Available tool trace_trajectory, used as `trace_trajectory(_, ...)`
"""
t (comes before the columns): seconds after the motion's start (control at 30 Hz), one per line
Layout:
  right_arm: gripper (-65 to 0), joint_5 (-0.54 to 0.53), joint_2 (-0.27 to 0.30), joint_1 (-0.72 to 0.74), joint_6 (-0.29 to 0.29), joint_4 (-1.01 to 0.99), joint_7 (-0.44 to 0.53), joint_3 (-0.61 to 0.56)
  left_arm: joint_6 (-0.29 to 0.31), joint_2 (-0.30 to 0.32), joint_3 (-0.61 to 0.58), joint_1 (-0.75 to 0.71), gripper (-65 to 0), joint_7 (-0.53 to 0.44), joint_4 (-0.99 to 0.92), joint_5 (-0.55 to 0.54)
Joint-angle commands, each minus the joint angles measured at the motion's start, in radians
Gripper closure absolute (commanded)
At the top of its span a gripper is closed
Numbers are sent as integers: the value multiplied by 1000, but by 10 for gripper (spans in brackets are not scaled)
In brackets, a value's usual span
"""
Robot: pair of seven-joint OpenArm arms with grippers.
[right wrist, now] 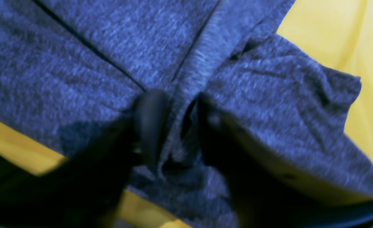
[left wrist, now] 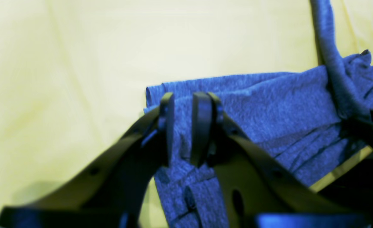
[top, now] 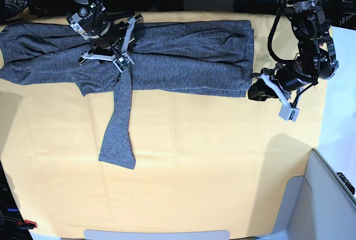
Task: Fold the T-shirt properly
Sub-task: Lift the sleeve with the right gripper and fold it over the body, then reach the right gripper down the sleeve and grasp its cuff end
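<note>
Left gripper (left wrist: 186, 126): fingers only a bit apart, w/ nothing between the pads, so it's empty above the shirt's edge. Right gripper (right wrist: 173, 126): fingers partly open, a ridge of grey fabric sitting in the gap, can't tell if it's actually gripped or just loose there. Shirt lies flat across the far side of the yellow cloth (top: 211, 162), one sleeve (top: 119, 129) trailing toward the near edge. No containers.
</note>
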State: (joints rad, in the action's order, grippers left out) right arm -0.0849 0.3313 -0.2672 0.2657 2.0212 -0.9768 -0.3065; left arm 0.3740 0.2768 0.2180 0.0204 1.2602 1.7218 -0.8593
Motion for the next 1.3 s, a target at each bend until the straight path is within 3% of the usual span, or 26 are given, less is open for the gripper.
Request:
trace_trajectory(0.0, -301, 0, 4, 12, -3, 17, 14, 5, 4, 9, 2, 19, -89, -14, 5, -16)
trace_trajectory(0.1, -431, 0, -1, 47, -3, 20, 9, 5, 4, 8, 1, 19, -90, -14, -3, -16)
trace_trajectory(0.17, -482, -2, -5, 70, -3, 20, 9, 3, 4, 8, 1, 19, -90, -14, -3, -16)
trace_trajectory(0.33, -513, -2, -70, 148, -3, 19, 9, 34, 4, 11, 1, 19, -90, -14, -3, -16)
trace_trajectory(0.6, -513, -2, -314, 247, -3, -7, 9, 361, 6, 9, 1, 19, -90, -14, -4, -16)
trace_trajectory(0.8, -513, -2, -484, 372, -4, -190, 9, 634, 6, 9, 1, 20, -90, -15, -24, -16)
trace_trajectory(1.17, -513, -111, -488, 624, -6, -603, 20, 817, 6, 8, -1, 20, -90, -35, -47, -16)
trace_trajectory(1.27, -513, -111, -488, 682, -6, -713, 74, 863, 6, 8, -1, 20, -90, -35, -47, -16)
